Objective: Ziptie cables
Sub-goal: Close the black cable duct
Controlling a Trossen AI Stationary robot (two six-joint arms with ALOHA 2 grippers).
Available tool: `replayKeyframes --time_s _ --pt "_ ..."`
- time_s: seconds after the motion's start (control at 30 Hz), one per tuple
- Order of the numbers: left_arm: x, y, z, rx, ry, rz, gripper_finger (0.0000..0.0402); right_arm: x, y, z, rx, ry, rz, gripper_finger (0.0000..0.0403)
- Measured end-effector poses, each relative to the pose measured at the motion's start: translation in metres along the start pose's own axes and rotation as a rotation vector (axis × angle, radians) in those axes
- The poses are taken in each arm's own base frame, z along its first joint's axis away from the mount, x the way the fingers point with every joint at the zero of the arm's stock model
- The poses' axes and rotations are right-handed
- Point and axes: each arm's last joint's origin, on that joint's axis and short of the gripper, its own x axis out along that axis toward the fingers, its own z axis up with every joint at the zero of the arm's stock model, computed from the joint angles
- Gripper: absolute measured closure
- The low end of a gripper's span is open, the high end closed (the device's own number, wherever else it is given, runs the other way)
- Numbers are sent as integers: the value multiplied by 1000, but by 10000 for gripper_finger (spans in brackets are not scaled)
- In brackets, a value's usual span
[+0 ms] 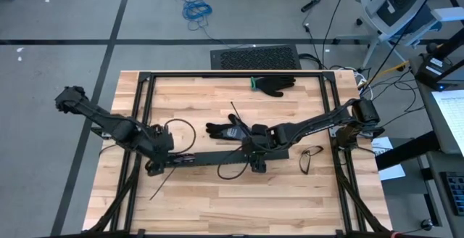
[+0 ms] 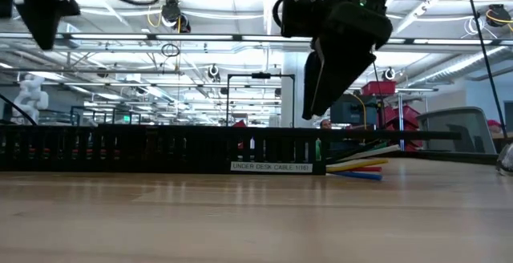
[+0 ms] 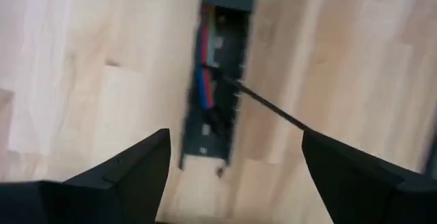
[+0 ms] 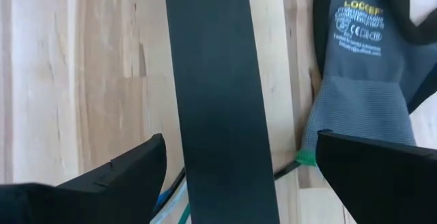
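High view: long black slotted plastic channel [image 1: 217,158] crosses the pale wooden surface [image 1: 217,202], red and blue cables [image 3: 203,80] inside (a grey-black glove [image 4: 365,80] beside). Left pincer [image 3: 235,162] and right pincer [image 4: 239,166] hover wide open, empty.

Left gripper [image 3: 232,159] fingers [image 3: 130,173] spread wide at the bottom of frame, nothing between them, hovering over the wooden table [image 3: 82,67]. Black slotted channel [image 3: 222,80] runs down from top centre, its end just above the gap between the fingers, with red and blue cables [image 3: 203,80] lying inside. Thin black zip tie [image 3: 273,109] sticks out of the channel, slanting to the lower right.
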Motion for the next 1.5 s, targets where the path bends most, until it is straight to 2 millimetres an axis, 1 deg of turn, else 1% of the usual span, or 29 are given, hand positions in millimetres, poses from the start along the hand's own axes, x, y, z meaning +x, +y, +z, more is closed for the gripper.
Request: replayKeyframes --time_s 0.1,0.17,0.23,0.37,0.5,0.57,0.77,0.83,1.03,1.3,1.5 --pt "19 2 -3 -2 21 35 77 4 0 -4 10 2 0 51" --pt "28 2 -6 -40 48 46 76 5 -1 -7 27 16 1 51" --pt "32 4 -9 -71 80 48 76 6 1 -7 35 15 3 51" --pt "41 7 -13 -49 63 101 76 6 2 -4 57 -22 12 51" --pt "62 8 -19 -41 73 54 76 6 2 -2 76 -45 19 51" --pt "70 10 -23 -39 88 57 76 6 2 -1 85 -47 19 51" --pt "82 16 -30 -24 104 96 76 6 2 -1 93 -55 22 51" --pt "89 17 -34 -24 116 84 76 6 2 0 99 -57 23 51" --pt "99 19 -38 -20 111 73 76 6 2 0 109 -58 24 51" --pt "121 26 -50 -21 113 62 76 6 2 0 110 -61 24 51" --pt "137 34 -59 -29 83 77 76 4 2 0 113 -65 25 51"
